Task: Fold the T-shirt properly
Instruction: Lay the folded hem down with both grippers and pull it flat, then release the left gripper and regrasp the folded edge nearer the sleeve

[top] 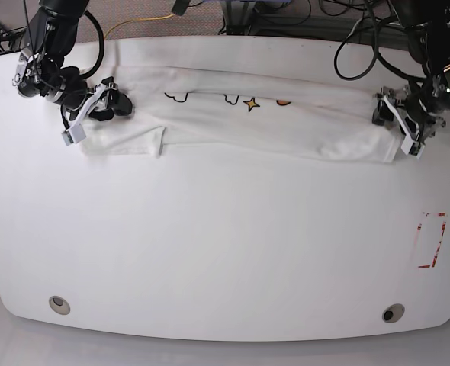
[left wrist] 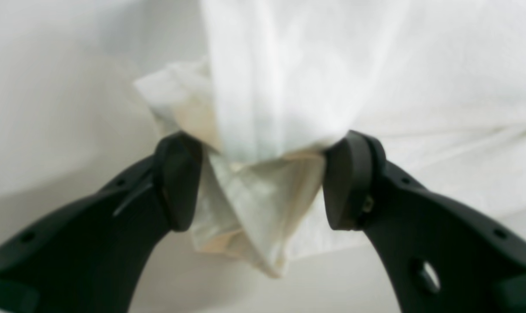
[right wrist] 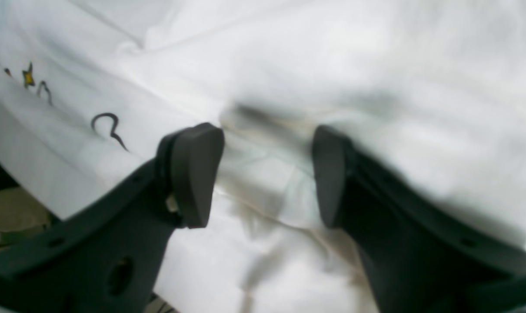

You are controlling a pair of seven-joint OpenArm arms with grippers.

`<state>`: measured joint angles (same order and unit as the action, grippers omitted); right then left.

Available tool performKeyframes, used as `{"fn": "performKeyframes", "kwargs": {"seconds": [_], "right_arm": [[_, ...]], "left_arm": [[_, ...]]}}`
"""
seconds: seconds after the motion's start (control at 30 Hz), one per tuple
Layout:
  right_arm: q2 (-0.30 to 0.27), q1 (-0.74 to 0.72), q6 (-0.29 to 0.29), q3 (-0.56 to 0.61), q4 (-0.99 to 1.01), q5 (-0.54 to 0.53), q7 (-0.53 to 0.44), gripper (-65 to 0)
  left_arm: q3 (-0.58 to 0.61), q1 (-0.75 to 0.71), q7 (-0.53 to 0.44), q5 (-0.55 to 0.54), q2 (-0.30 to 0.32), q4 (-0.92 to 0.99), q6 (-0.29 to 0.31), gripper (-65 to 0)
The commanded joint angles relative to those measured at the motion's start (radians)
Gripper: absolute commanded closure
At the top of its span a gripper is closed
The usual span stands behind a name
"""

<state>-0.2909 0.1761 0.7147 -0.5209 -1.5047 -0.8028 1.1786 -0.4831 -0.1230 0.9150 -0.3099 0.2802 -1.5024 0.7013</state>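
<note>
While folded lengthwise, T-shirt (top: 240, 122) white, creased, stars showing

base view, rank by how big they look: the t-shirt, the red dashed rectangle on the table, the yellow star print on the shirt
1. T-shirt, by far the largest, stretched across the table between both arms.
2. Red dashed rectangle, near the table's right edge.
3. Yellow star, a small print on the shirt.
</note>
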Motion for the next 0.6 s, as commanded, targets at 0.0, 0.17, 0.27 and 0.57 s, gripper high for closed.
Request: {"fn": "performKeyframes", "kwargs": {"seconds": [0.0, 0.17, 0.27, 0.57], "right_arm": [[-0.029, -0.017, -0.017, -0.006, 0.034, 0.07, 0.03, -35.5], [-0.064, -0.105, -0.017, -0.006, 0.095, 0.07, 0.031, -35.5], [-0.064, -0.115, -0.017, -0.006, 0.072, 0.066, 0.037, -35.5], [-0.057, -0.114, -0.017, -0.006, 0.0, 0.066, 0.059, -35.5]], "left_arm": [[-0.007, 0.021, -0.001, 0.01, 0.014, 0.003, -0.003, -40.1], [0.034, 0.081, 0.005, 0.007, -0.008, -0.002, -0.003, -40.1], [0.034, 0.081, 0.04, 0.001, -0.006, -0.073, -0.003, -40.1], [-0.044, 0.092, 0.177, 0.001, -0.014, -0.336, -0.003, -40.1]]}}
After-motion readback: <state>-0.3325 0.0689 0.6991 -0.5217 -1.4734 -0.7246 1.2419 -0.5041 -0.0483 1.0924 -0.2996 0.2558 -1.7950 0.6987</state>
